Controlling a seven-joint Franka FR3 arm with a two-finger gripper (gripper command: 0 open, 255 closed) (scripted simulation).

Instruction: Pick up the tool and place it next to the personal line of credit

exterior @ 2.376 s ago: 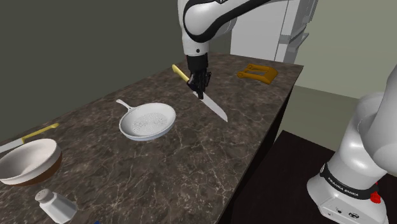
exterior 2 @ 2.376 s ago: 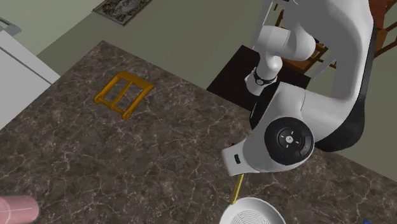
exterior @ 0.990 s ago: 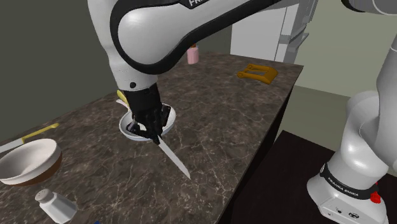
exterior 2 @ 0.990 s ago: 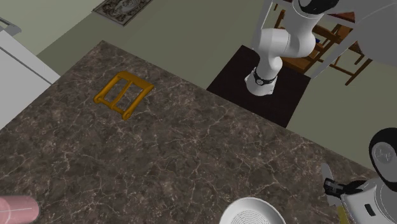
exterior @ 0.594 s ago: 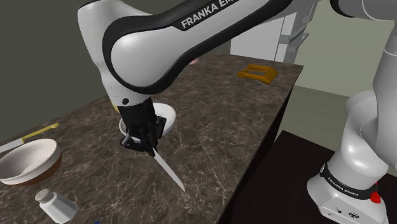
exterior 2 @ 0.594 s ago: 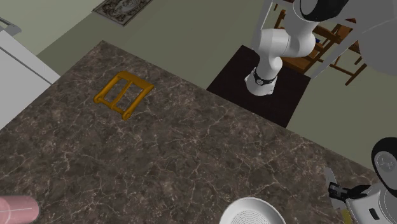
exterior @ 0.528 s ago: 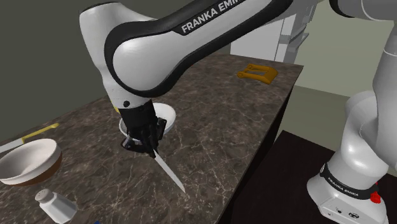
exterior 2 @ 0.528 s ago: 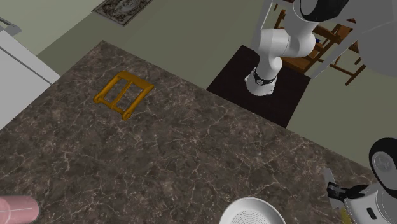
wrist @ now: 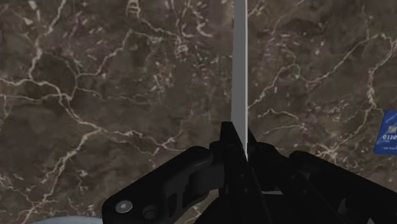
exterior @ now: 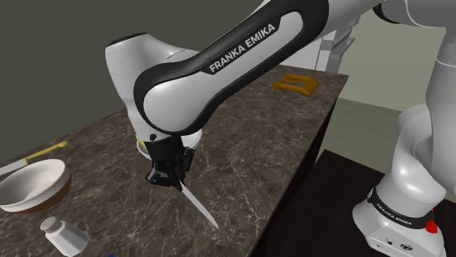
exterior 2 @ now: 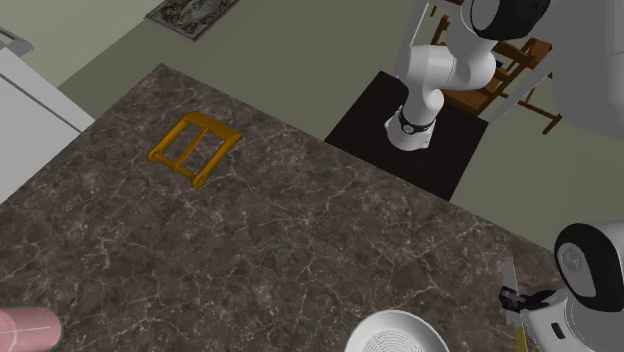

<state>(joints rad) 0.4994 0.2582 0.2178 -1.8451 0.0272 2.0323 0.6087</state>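
Note:
My gripper (exterior: 174, 179) is shut on a knife, whose grey blade (exterior: 199, 206) slants down toward the counter's front edge. The yellow handle end shows past the hand. In the wrist view the fingers (wrist: 226, 149) clasp the blade (wrist: 240, 76) edge-on above dark marble. A blue card (wrist: 388, 133) with printed digits lies on the marble to one side of the gripper, cut by the picture's edge. A blue sliver (exterior: 109, 255) shows at the shoulder view's bottom edge. The second exterior view catches the gripper (exterior 2: 515, 297) and the blade tip (exterior 2: 510, 275) at its lower right.
A white pan (exterior 2: 400, 335) sits behind the arm. A brown-and-white bowl (exterior: 33, 184), a shaker (exterior: 62, 235) and a second yellow-handled knife (exterior: 36, 155) stand at the shoulder view's left. A yellow rack (exterior: 296, 83) lies far back. The counter edge (exterior: 289, 193) drops to the floor.
The arm has carried the knife from the far middle of the counter past the pan toward the near left, and over the last half second slightly lower and nearer.

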